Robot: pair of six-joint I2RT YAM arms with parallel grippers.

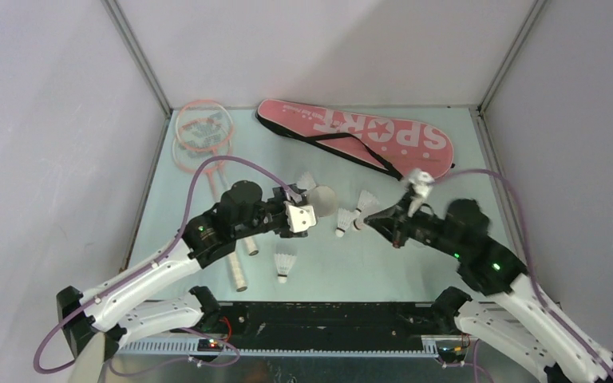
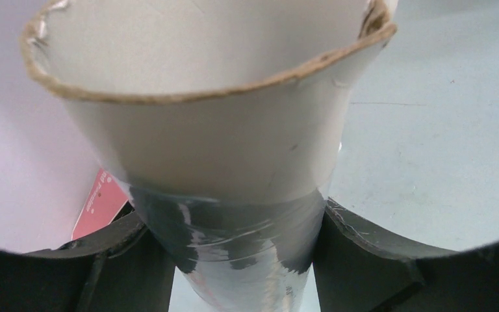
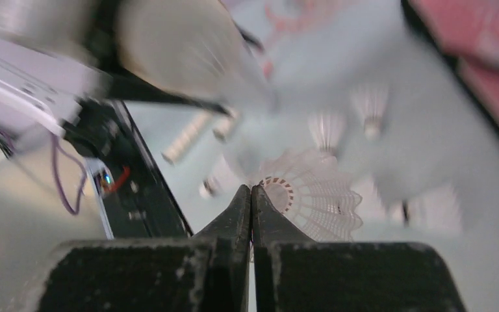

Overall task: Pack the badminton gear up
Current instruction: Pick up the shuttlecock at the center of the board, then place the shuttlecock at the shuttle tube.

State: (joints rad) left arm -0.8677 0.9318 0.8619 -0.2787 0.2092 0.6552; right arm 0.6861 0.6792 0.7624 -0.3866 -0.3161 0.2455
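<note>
My left gripper is shut on the long white tube, whose open mouth points up. In the left wrist view the tube fills the frame between the black fingers. My right gripper is shut on the skirt of a white shuttlecock, held close to the tube mouth. Loose shuttlecocks lie at the centre, behind the tube and near the front. Two pink rackets lie at the back left. The pink "SPORT" bag lies at the back.
The racket handles reach toward the front edge under my left arm. Grey walls close in the table on three sides. The bag's black strap trails over the table in front of the bag.
</note>
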